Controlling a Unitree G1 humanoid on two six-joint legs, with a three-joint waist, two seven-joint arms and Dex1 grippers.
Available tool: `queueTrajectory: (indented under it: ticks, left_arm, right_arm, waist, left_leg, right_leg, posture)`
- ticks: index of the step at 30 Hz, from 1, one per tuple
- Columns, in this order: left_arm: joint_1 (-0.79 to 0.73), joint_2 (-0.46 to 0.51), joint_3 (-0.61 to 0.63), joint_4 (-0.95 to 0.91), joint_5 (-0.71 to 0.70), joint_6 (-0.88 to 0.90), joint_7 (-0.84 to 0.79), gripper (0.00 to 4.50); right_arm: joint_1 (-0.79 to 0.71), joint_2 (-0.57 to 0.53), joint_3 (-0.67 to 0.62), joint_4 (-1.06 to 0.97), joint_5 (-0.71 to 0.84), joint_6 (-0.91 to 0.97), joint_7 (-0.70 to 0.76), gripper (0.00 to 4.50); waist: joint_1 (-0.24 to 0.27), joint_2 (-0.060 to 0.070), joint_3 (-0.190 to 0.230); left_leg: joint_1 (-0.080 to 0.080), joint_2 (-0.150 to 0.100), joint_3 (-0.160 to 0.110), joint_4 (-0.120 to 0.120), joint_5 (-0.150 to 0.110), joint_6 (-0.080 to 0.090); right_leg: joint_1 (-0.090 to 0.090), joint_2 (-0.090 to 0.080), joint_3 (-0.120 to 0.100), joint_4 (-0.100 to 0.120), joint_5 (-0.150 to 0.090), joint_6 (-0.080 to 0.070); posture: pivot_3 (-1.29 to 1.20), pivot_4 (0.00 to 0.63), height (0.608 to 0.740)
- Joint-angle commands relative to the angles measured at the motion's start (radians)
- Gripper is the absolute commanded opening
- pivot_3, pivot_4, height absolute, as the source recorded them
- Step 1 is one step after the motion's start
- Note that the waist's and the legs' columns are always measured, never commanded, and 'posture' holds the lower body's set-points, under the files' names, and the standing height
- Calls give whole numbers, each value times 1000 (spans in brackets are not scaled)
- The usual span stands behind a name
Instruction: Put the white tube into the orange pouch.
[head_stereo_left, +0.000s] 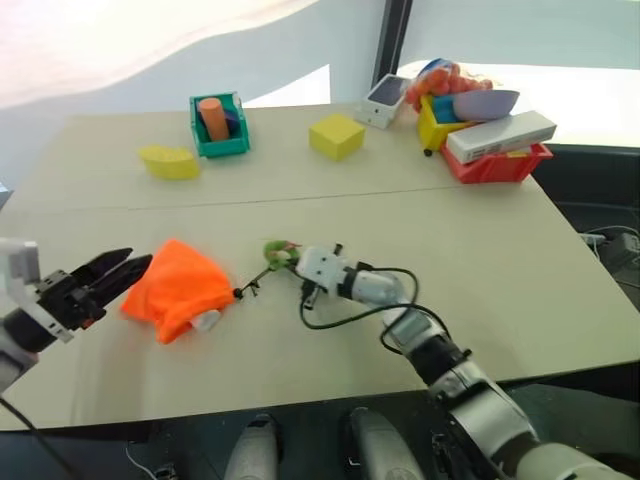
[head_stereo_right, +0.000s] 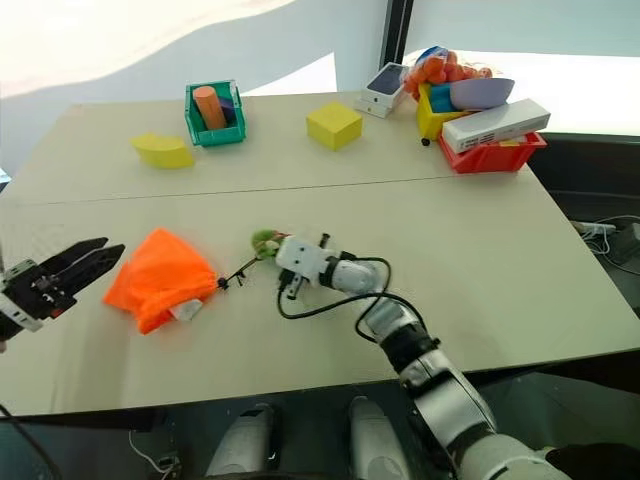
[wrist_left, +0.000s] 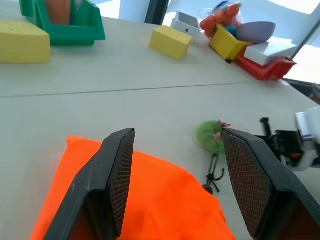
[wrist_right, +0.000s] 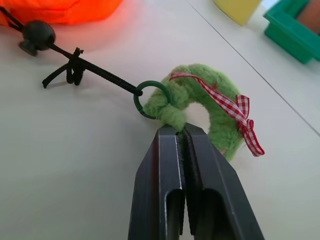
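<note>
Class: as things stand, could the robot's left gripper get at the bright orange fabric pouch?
Probably yes: the left gripper, jaws open, sits right at the bright orange fabric pouch, with nothing between them.

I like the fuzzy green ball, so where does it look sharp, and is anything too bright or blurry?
Right wrist view: the green fuzzy ball is sharp, the right gripper at its edge; the orange pouch glows. Left wrist view: the left gripper looks soft up close. Left eye view: the backdrop is washed out; the white tube shows at the pouch's edge.
</note>
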Motion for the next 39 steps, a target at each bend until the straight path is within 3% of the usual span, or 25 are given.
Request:
queueTrajectory:
  ticks: [1, 9, 24, 31, 39]
  left_arm:
    - [-58, 27, -110, 12, 96, -54, -12, 2916]
    - [-250, 31, -360, 125, 242, -140, -135, 2916]
    - [-552, 28, -761, 366, 536, -374, -493, 2916]
    - [-636, -4, -836, 497, 642, -488, -567, 2916]
    - [-657, -36, -840, 541, 685, -523, -588, 2916]
  right_arm:
    - [77, -48, -94, -266, 147, 143, 64, 46]
    - [164, -107, -144, -491, 252, 313, 87, 46]
    - [132, -104, -132, -507, 274, 332, 86, 46]
    - [131, -108, -130, -522, 276, 338, 84, 46]
    - [137, -109, -130, -541, 275, 348, 74, 46]
  waist:
    - [-1, 0, 0]
    - [-4, 0, 0]
    - [-4, 0, 0]
    - [-5, 0, 0]
    - [-4, 0, 0]
  left_leg:
    - [0, 0, 0, 0, 0, 0]
    - [2, 1, 0, -1, 0, 0]
    - [0, 0, 0, 0, 0, 0]
    - [0, 0, 0, 1, 0, 0]
    - [0, 0, 0, 1, 0, 0]
  right_leg:
    - [0, 0, 0, 0, 0, 0]
    - [0, 2, 0, 1, -1, 2]
    - [0, 2, 0, 1, -1, 2]
    - [-1, 2, 0, 1, 0, 2]
    - [-1, 3, 0, 2, 0, 2]
  posture:
    - [0, 150, 740]
    - [0, 150, 740]
    - [0, 150, 740]
    - [0, 150, 740]
    - [0, 150, 740]
